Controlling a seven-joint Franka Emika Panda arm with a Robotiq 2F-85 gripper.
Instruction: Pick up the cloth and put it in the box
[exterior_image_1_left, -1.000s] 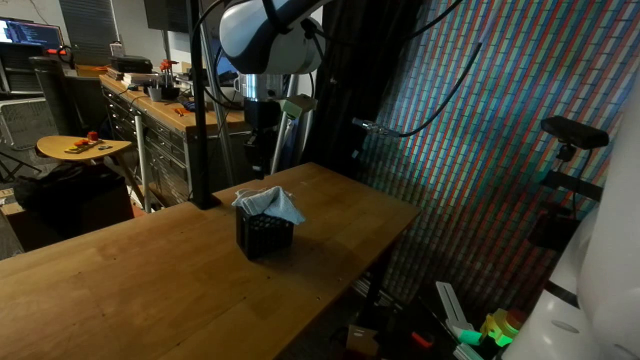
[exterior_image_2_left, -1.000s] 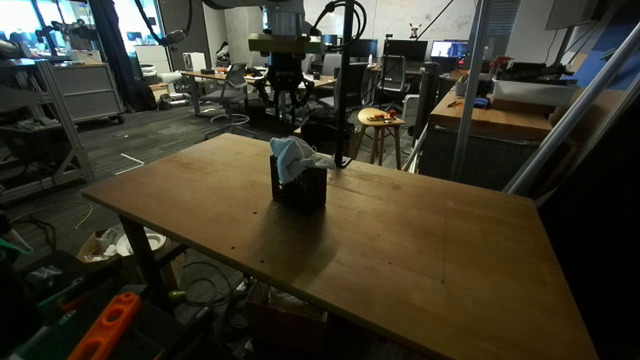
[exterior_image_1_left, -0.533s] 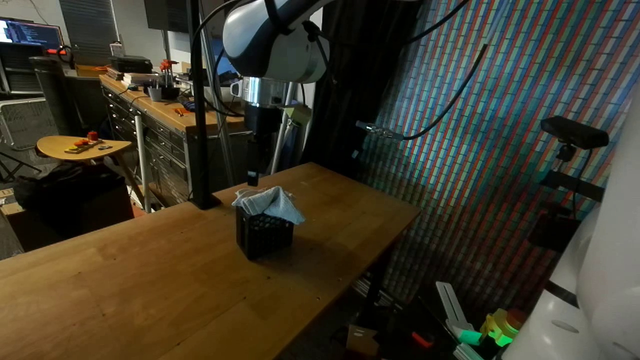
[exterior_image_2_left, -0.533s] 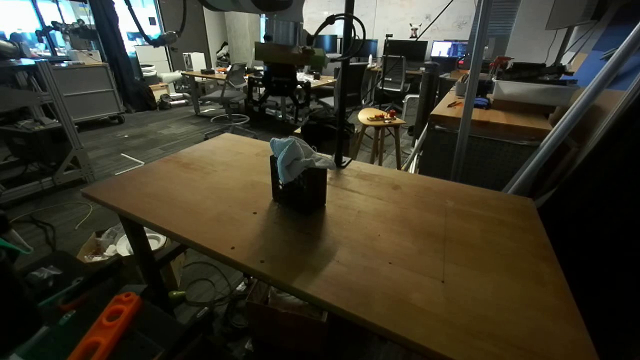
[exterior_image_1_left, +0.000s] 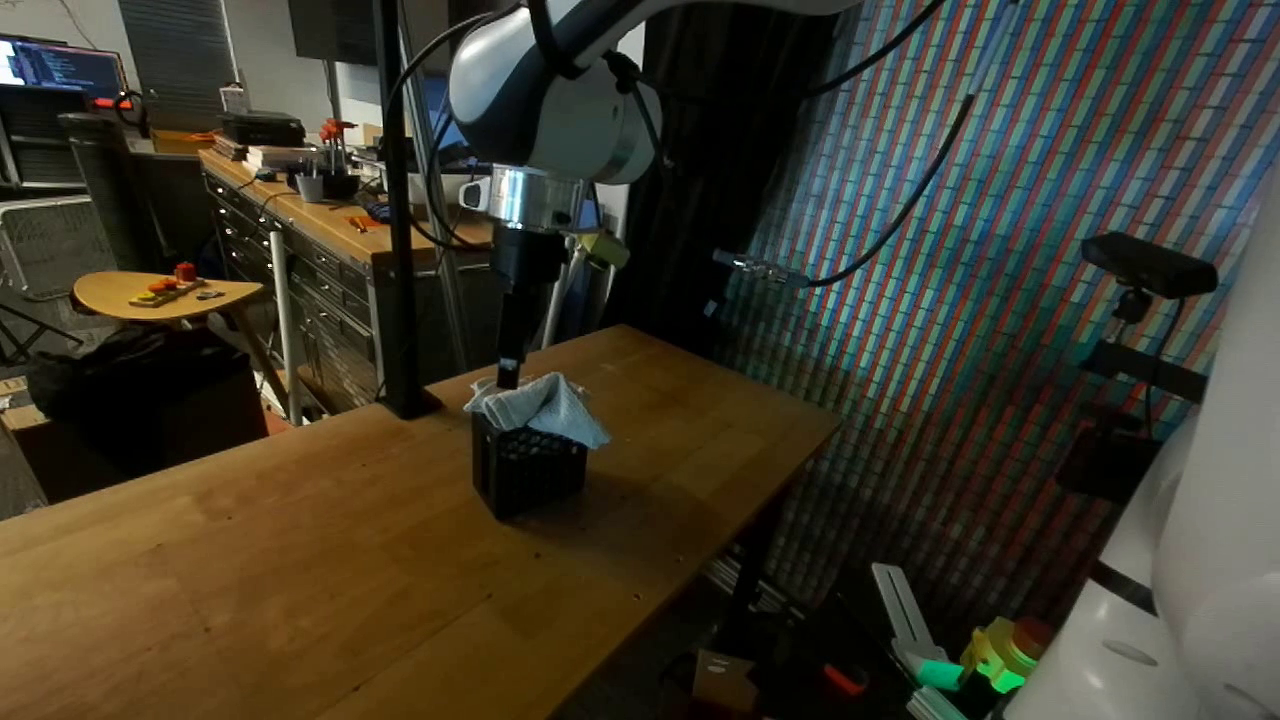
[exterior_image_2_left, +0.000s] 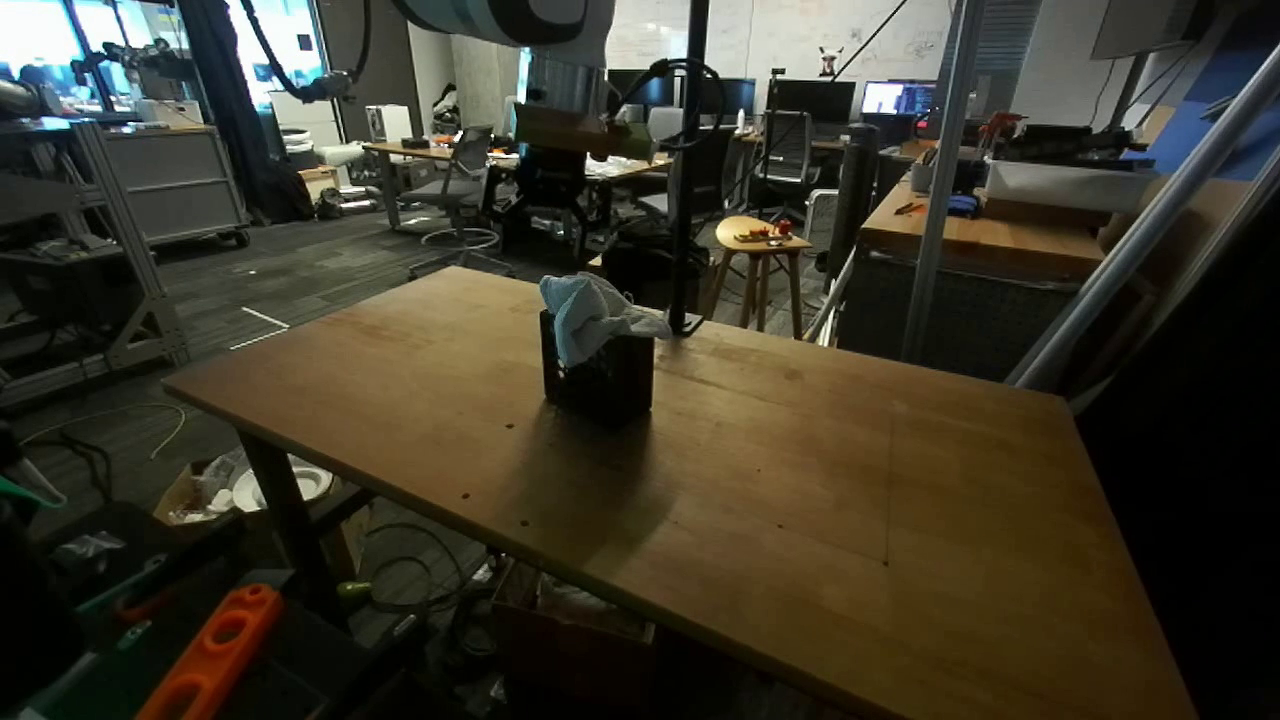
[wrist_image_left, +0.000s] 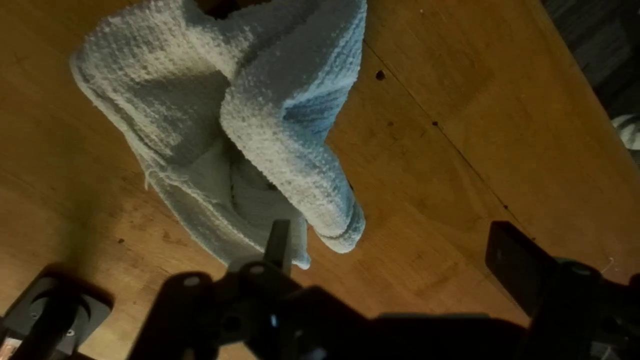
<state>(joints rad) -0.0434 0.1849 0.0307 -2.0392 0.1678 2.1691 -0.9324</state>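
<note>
In an exterior view, a pale blue, textured cloth (exterior_image_1_left: 545, 407) is seen heaped over the top of a black, perforated plastic box (exterior_image_1_left: 530, 475), which is set upright on a brown wooden counter (exterior_image_1_left: 250, 560). One corner of the cloth is draped past the box's rim at two o'clock. A black, two-fingered tool (exterior_image_1_left: 508, 375) is held pointing down by a white and dark grey robot arm (exterior_image_1_left: 560, 120); it is viewed edge-on, its tips overlapping the cloth at eleven o'clock, and whether contact is made cannot be told. At ten o'clock from the box, a tall black metal post (exterior_image_1_left: 398, 250) is stood at the counter's edge.

In an exterior view, a fold of the cloth is hung over the box's rim at eleven o'clock, and a flap is stretched out at two o'clock. A pale wooden stool (exterior_image_2_left: 733, 230) is seen beyond the counter at two o'clock, and a bright orange plastic bar with holes (exterior_image_2_left: 207, 660) at eight o'clock.

In the wrist view, the tool's fingers (wrist_image_left: 515, 265) are spread wide apart, at seven and four o'clock. The cloth is seen toward ten o'clock, its lower end partly covered by the seven-o'clock finger; the box is mostly hidden beneath it.
</note>
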